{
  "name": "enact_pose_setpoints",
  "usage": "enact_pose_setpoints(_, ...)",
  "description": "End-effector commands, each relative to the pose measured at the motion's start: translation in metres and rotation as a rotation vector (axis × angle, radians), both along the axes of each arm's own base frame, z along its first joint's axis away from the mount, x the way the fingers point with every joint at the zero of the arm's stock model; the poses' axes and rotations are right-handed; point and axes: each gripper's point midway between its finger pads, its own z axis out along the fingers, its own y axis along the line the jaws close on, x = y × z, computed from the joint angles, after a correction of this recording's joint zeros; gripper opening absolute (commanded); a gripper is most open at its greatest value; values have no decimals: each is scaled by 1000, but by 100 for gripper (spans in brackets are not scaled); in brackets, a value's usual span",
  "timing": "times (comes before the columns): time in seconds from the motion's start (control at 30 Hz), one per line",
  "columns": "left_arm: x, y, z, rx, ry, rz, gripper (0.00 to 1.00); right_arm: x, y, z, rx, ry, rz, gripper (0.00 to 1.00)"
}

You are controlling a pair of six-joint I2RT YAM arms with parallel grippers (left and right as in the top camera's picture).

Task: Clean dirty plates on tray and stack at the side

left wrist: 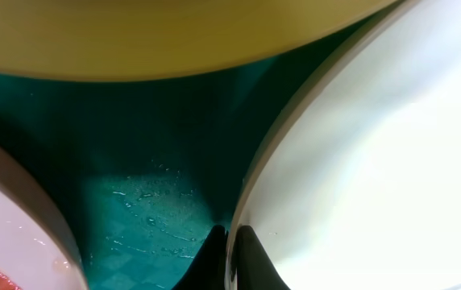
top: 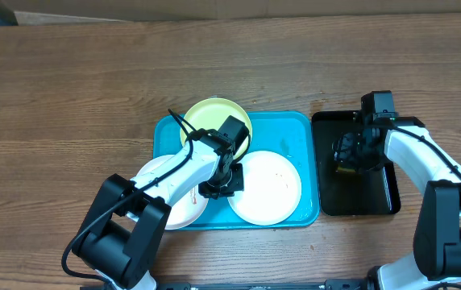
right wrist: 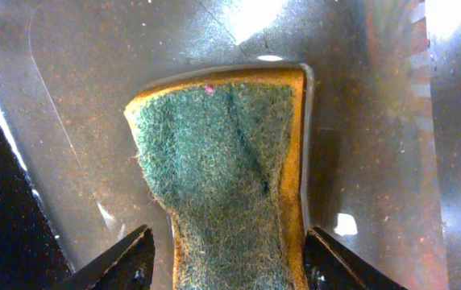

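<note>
The turquoise tray holds three plates: a lime-green plate at the back left, a white plate with red smears at the front left, and a white plate at the right. My left gripper is shut on the left rim of the right white plate; in the left wrist view the fingertips pinch that rim just above the wet tray floor. The green plate and the smeared plate lie close by. My right gripper is open, its fingers on either side of the sponge.
A narrow black tray stands right of the turquoise tray; the green-and-yellow sponge lies in it on a wet floor under my right gripper. Bare wooden table lies left of and behind the trays.
</note>
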Motion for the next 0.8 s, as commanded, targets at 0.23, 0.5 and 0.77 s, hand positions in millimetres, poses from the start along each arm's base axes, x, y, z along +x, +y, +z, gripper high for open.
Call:
enact_pose_setpoints(0.23,-2,0,-4,0,15,2,10,-1,-1,-3,-2,4,-2,63)
enact_pose_setpoints(0.5,0,-2,-2,-6,4,-2,13,-1,-1,-3,-2,3,-2,63)
enact_pose_setpoints(0.77,1,-1,2,3,2,-9,12,0,-1,-2,-2,-2,-2,64)
